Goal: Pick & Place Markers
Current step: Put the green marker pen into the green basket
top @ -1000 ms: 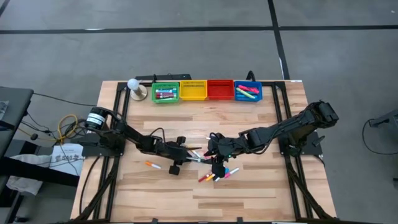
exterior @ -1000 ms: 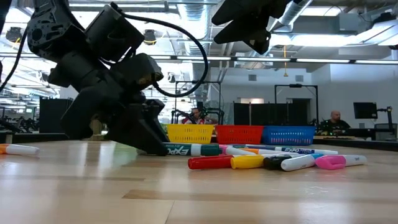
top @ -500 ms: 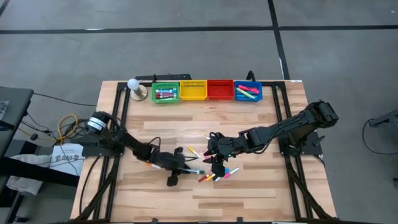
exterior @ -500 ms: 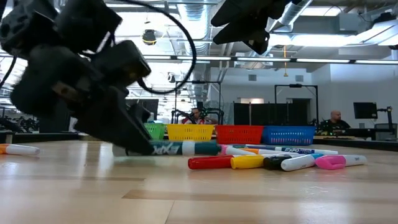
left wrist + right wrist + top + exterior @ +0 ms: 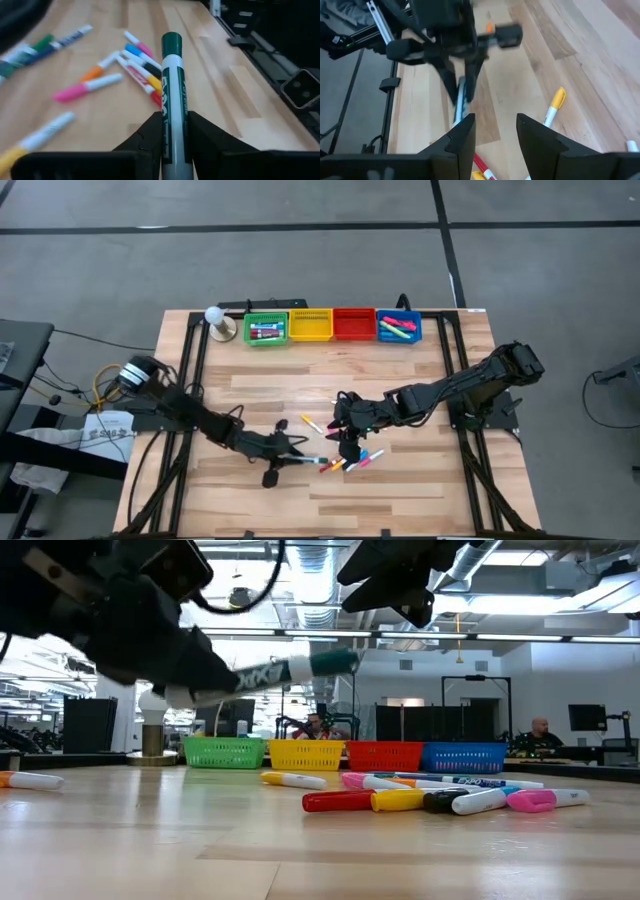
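Since the earlier frame, the left gripper [image 5: 290, 459] has lifted the green-capped marker [image 5: 290, 670] clear of the table [image 5: 400, 500], fingers [image 5: 150, 135] clamped on its barrel. At its three o'clock, the right gripper [image 5: 348, 448] hovers part-open, empty, over the marker pile [image 5: 350, 462]. Bins [image 5: 332, 326] sit at twelve o'clock.

This is a big lab or workshop. The floor [image 5: 300, 260] is grey concrete. Pipes and long lights [image 5: 520, 602] hang under the high ceiling. Far behind the wooden table [image 5: 320, 850], people [image 5: 538, 730] sit at desks with dark screens [image 5: 586, 717].
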Motion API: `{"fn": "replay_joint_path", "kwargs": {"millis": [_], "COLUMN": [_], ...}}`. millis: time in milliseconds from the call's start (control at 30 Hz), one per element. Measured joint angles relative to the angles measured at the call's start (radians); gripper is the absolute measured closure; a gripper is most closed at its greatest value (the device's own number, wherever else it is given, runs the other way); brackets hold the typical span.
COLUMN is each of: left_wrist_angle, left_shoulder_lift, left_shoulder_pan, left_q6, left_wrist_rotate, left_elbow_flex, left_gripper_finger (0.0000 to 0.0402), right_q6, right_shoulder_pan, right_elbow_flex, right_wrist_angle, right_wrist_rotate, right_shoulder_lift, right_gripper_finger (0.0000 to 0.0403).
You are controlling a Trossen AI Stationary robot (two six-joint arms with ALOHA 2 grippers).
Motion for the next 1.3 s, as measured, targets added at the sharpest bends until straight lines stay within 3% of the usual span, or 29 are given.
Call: {"fn": "replay_joint_path", "kwargs": {"millis": [233,533,800,1033,1133,1300], "left_wrist_angle": [-0.082,-0.079,-0.076,-0.077,-0.078,-0.085], "left_shoulder_lift": [-0.207,-0.518,-0.716,-0.765,-0.751,-0.728], "left_shoulder_pan": [0.015,0.014,0.014,0.049,0.111,0.263], "left_q6": [0.030,0.025,-0.021,0.190,0.291,0.384], "left_wrist_rotate": [-0.064,-0.281,-0.458,-0.648,-0.727,-0.754], "left_elbow_flex": [-0.076,-0.138,-0.139,-0.139,-0.139,-0.139], "left_gripper_finger": [0.0325,0.0324,0.0322,0.0322,0.0322,0.0321], "right_q6": [0.071,0.102,0.138,0.132,0.088,-0.023], "right_shoulder_pan": [0.000,0.005,0.014,0.009,-0.023,-0.111], "right_elbow_flex": [0.000,0.000,0.000,0.000,0.000,0.000], "right_wrist_angle": [0.003,0.008,0.015,0.023,0.022,0.022], "right_wrist_rotate": [0.001,0.015,0.160,0.261,0.262,0.264], "right_shoulder_lift": [0.000,0.000,0.000,-0.001,-0.001,-0.001], "right_gripper_finger": [0.0269,0.0275,0.0276,0.0276,0.0276,0.0276]}}
